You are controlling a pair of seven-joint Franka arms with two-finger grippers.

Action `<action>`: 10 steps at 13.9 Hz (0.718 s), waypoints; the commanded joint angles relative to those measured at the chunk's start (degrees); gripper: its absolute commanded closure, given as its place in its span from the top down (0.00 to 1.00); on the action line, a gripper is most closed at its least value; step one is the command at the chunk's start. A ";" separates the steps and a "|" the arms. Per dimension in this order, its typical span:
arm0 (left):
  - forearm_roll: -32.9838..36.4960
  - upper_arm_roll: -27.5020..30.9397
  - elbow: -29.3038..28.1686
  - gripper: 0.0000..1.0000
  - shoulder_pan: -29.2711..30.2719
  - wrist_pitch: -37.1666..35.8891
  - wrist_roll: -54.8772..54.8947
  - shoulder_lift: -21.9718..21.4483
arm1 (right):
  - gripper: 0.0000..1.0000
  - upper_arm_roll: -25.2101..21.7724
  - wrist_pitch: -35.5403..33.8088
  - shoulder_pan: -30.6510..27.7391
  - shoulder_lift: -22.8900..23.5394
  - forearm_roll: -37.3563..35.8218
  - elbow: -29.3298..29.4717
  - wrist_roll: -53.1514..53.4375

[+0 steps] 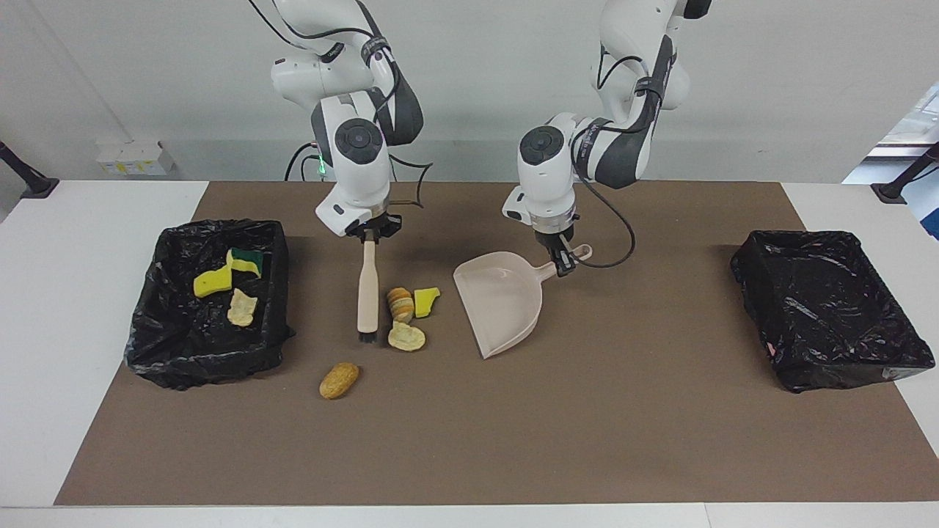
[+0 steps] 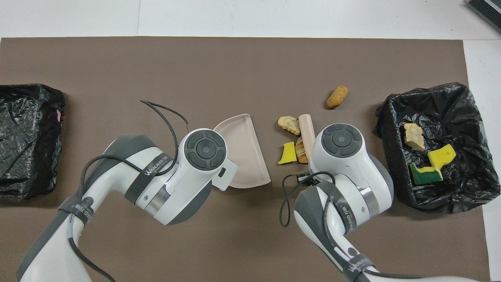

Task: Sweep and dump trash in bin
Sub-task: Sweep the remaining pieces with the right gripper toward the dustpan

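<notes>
Now the right tool (image 1: pixel 372 233) grips the brush (image 1: pixel 367 293), the left tool (image 1: pixel 563 262) the dustpan (image 1: pixel 502 301) handle. Three trash bits (image 1: pixel 407 315) lie between them on the worktop (image 1: pixel 587 411), the brown roll (image 1: pixel 339 380) apart, three already in the bin (image 1: pixel 209 304). Best sweep low toward the pan's lip, pan held flat.

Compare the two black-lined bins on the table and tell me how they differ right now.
The bin at the right arm's end holds three bits of trash: two yellow sponge chunks and a pale lump. The bin at the left arm's end holds none. The first bin also has loose trash lying near it on the mat; the second has none nearby. Both are rectangular trays lined with crinkled black plastic.
</notes>
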 commanded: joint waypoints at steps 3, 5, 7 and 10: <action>0.95 0.56 -4.02 0.00 -0.78 1.61 0.58 -2.83 | 0.00 0.33 1.72 5.19 1.94 10.52 2.86 -1.27; 0.95 0.56 -4.02 0.00 -0.69 2.13 0.58 -2.83 | 0.00 0.33 1.81 7.31 2.99 16.94 5.58 -1.88; 0.87 0.56 -4.20 0.00 -0.60 2.49 0.58 -2.83 | 0.00 0.33 1.37 9.06 3.96 21.52 9.53 -1.36; 0.87 0.47 -4.37 0.00 -0.52 3.63 0.58 -2.74 | 0.00 0.07 -1.51 7.94 2.48 21.97 10.43 -1.27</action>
